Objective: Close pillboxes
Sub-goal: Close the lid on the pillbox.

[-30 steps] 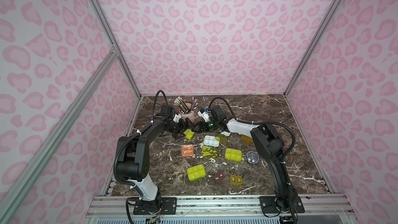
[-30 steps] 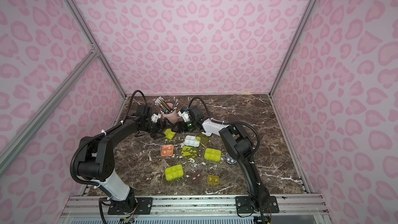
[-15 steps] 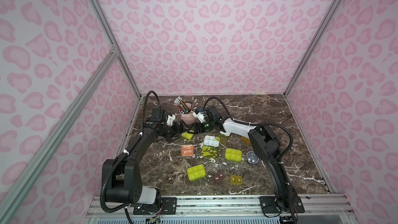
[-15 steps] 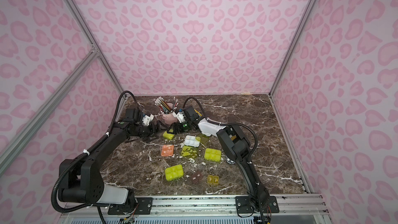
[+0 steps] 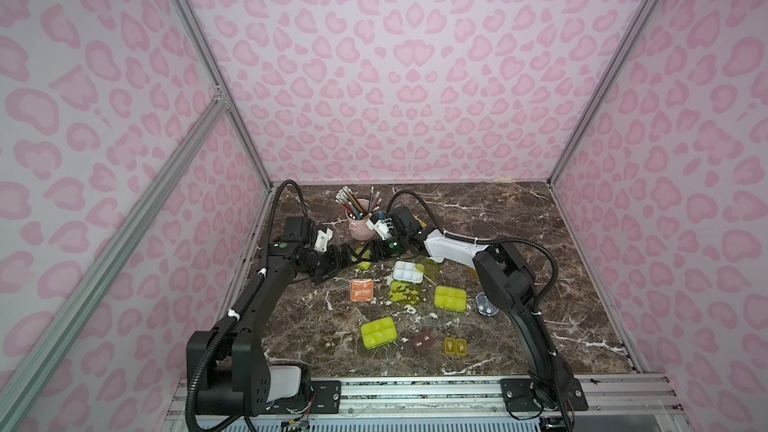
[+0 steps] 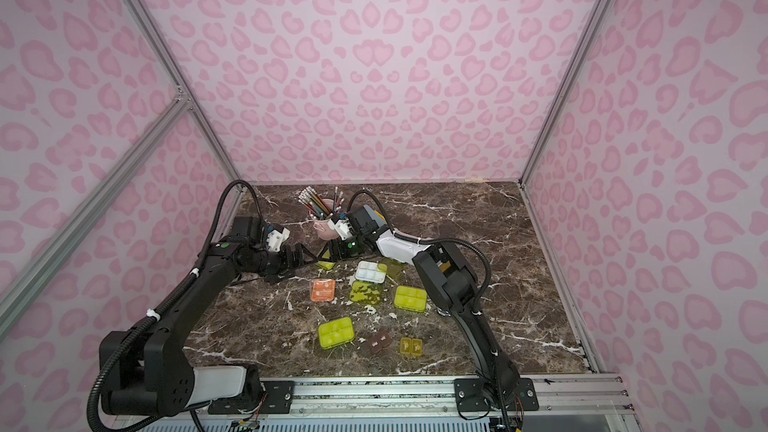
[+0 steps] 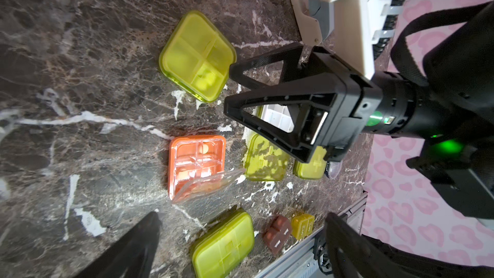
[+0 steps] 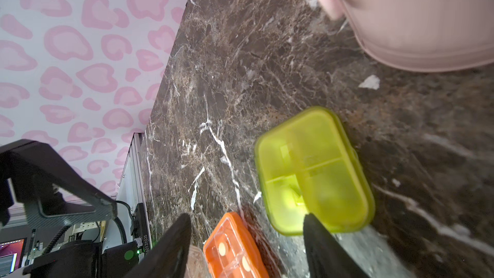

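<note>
Skidding looms: small square lime-yellow plastic pillbox [image 8: 312, 169] sits beside pink pencil cup [image 8: 414, 22]; right gripper [image 8: 247, 217], fingers half-spread and empty, overhangs its edge (left gripper [image 7: 242, 215] wide, empty). Off-centre pressure could shove it.

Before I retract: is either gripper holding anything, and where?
Nothing is held. Left gripper open; right gripper open, one finger beside the lime pillbox.

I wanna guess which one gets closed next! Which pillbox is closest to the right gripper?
The lime pillbox by the pencil cup. It sits just at the right gripper's tips; the others lie farther off.
</note>
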Controlling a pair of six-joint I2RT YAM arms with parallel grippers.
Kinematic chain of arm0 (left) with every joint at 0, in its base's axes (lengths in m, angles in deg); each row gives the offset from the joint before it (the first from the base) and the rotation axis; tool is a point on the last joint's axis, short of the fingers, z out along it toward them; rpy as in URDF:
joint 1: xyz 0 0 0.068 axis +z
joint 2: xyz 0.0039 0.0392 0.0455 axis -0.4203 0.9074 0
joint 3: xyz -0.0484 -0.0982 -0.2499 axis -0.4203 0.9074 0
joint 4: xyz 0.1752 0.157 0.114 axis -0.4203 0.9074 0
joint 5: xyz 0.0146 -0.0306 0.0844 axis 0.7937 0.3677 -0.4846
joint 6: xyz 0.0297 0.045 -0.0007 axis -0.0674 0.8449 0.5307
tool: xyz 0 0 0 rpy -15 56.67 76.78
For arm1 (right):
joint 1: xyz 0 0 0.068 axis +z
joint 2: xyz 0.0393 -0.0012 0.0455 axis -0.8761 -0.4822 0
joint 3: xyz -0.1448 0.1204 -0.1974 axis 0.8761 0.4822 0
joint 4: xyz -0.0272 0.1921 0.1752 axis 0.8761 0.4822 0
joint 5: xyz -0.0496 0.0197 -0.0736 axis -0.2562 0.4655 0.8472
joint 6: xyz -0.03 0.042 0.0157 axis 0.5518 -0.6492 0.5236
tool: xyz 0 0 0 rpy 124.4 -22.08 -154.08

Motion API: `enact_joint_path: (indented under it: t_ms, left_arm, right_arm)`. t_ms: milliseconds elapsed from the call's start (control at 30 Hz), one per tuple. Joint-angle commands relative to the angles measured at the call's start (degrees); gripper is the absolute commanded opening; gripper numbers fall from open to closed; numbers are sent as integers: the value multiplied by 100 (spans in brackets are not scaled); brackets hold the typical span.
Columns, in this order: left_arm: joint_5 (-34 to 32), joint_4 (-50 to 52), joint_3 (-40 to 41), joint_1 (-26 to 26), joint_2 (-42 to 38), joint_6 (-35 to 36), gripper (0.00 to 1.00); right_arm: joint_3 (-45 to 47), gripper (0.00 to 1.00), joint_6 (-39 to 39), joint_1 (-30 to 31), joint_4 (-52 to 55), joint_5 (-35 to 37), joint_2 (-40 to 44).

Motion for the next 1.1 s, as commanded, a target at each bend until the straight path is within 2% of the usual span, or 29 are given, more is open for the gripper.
enact_joint_path:
  t_ms: [0, 167, 333, 533, 667, 1067]
  left_arm:
    - [-5, 88, -113, 29, 129, 120, 97]
    - [107, 222, -685, 52, 672, 46, 97]
    - [163, 87, -1139, 74, 1233, -119, 95]
    - [290, -264, -1378, 120, 1914, -320, 86]
    - [403, -530, -1456, 199, 2377, -381, 71]
    - [329, -897, -1630, 348, 3186, -208, 66]
  right_arm:
    - [13, 68, -109, 10, -7, 48, 12]
    - [39, 68, -438, -29, 309, 290, 41]
    - [613, 68, -1031, -128, -342, 157, 347]
    - [988, 67, -1650, -245, -973, -11, 371]
    - [1084, 66, -1889, -274, -1218, -44, 334]
    - [1155, 66, -2191, -287, -1373, 59, 273]
